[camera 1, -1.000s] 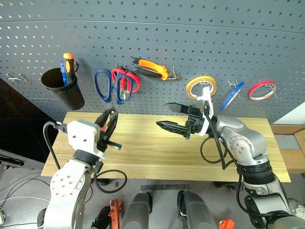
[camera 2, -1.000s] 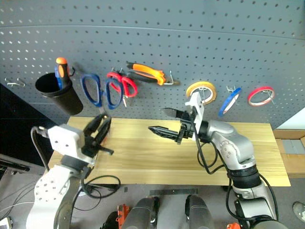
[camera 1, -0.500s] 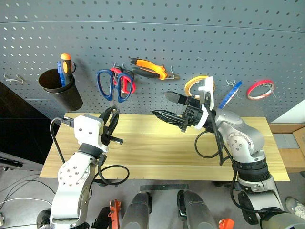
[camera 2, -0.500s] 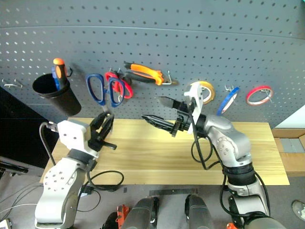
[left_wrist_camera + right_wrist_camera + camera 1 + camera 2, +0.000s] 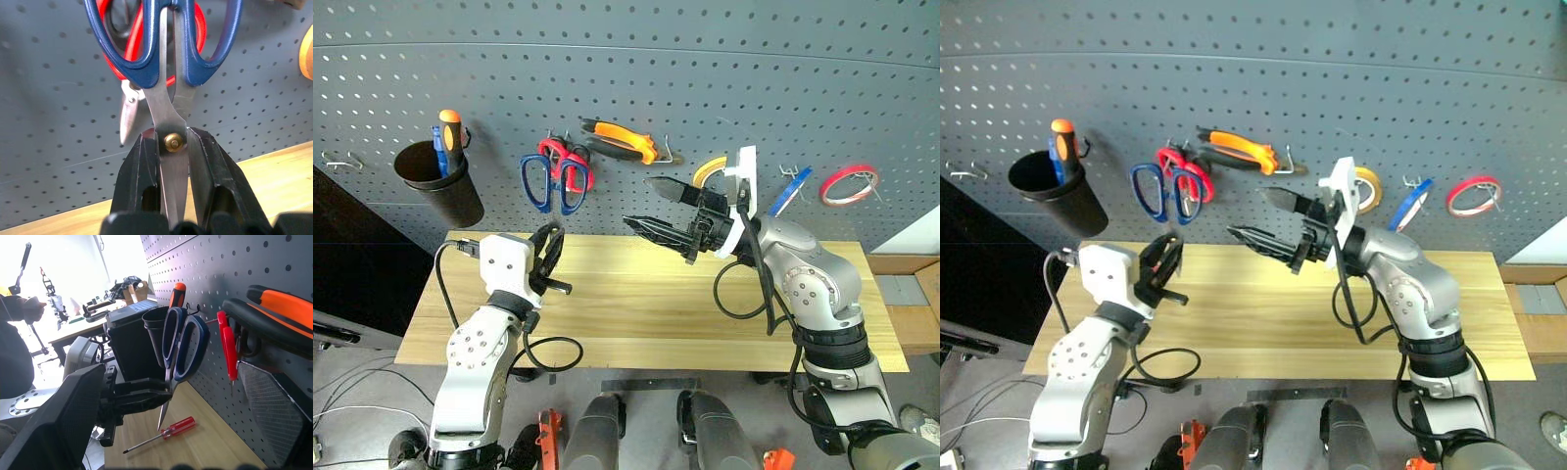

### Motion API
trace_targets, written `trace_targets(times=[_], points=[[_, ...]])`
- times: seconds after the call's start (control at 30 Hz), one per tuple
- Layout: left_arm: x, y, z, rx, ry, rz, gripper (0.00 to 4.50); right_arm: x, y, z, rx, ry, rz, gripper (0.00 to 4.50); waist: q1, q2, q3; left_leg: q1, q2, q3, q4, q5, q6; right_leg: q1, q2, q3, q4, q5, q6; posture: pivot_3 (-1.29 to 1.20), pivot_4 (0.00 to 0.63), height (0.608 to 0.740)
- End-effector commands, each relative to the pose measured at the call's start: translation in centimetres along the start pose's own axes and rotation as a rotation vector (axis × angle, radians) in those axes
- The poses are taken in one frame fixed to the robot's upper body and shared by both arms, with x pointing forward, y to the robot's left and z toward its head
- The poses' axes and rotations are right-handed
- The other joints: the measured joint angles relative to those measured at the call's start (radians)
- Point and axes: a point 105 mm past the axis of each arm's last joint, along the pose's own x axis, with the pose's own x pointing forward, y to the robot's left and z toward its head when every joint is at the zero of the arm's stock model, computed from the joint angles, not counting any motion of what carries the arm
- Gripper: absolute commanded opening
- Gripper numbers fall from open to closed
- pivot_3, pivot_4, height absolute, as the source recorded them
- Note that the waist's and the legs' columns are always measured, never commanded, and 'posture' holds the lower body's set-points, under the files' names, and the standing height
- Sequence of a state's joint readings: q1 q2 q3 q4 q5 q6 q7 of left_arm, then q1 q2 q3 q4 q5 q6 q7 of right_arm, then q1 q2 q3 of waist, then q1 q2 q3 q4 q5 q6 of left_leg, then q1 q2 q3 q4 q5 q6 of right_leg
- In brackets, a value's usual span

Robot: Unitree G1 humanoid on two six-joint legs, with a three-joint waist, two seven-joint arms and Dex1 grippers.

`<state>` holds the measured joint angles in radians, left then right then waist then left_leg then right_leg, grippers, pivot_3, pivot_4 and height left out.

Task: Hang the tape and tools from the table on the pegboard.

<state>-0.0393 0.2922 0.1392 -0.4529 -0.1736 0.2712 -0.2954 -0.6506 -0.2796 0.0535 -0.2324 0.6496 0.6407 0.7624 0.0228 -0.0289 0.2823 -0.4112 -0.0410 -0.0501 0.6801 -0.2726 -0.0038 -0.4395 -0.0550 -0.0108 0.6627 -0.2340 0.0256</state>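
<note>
The left arm is reaching up from the near left corner of the bench (image 5: 636, 313), its forearm rising and its left end effector (image 5: 548, 250) pointing up and forward toward the pegboard (image 5: 705, 69). Its two black fingers (image 5: 139, 181) are clamped narrowly on the steel blades of the blue-handled scissors (image 5: 545, 183), gripping at the brass pivot, so the handles are standing directly above the end effector against the pegboard, overlapping the red-handled scissors (image 5: 570, 162) hanging just behind them.

Up and left of the left end effector a black cup (image 5: 440, 186) is hanging on the pegboard, carrying an orange-handled screwdriver (image 5: 453, 127).

The right arm is bending in from the right, elbow low, its forearm lying across the bench, and the right end effector (image 5: 658, 208) is pointing leftward with its fingers spread wide, holding nothing. Just above it the orange-and-black pliers (image 5: 622, 140) are hanging on a hook. Behind its wrist a yellow tape roll (image 5: 707, 171) is hanging; further right come the blue tape roll (image 5: 790, 196) and then a red tape roll (image 5: 850, 184), each on its own hook.

In the right wrist view the red-handled screwdriver (image 5: 159, 434) is lying flat on the bench, below the held scissors.

Counted: two scissors, one pair of pliers, two screwdrivers, three tape rolls, one cup.
</note>
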Motion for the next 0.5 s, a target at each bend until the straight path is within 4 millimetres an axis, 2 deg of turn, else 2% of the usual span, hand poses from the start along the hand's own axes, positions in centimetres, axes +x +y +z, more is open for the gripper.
trace_targets(times=[0.03,0.23,0.5], points=[[0.0,-0.6,1.7,-0.006,-0.088,-0.038,0.5,0.1,0.8,1.7,-0.065,-0.039,0.03,4.5,0.0,0.0,0.0,0.0,0.0,0.0,0.0,0.0,0.0,0.0,0.0,0.0,0.0,0.0,0.0,0.06,0.221,0.74],[0.2,-0.4,1.3,0.0,-0.07,-0.038,0.5,0.1,0.7,1.5,-0.07,-0.027,0.022,4.5,0.0,0.0,0.0,0.0,0.0,0.0,0.0,0.0,0.0,0.0,0.0,0.0,0.0,0.0,0.0,0.06,0.22,0.74],[1.5,0.6,0.8,0.001,-0.06,-0.008,0.5,0.2,0.7,1.4,-0.075,-0.025,0.02,4.5,0.0,0.0,-0.001,0.0,0.0,0.0,0.0,0.0,0.0,0.0,0.0,0.0,0.0,0.0,0.0,0.06,0.219,0.74]])
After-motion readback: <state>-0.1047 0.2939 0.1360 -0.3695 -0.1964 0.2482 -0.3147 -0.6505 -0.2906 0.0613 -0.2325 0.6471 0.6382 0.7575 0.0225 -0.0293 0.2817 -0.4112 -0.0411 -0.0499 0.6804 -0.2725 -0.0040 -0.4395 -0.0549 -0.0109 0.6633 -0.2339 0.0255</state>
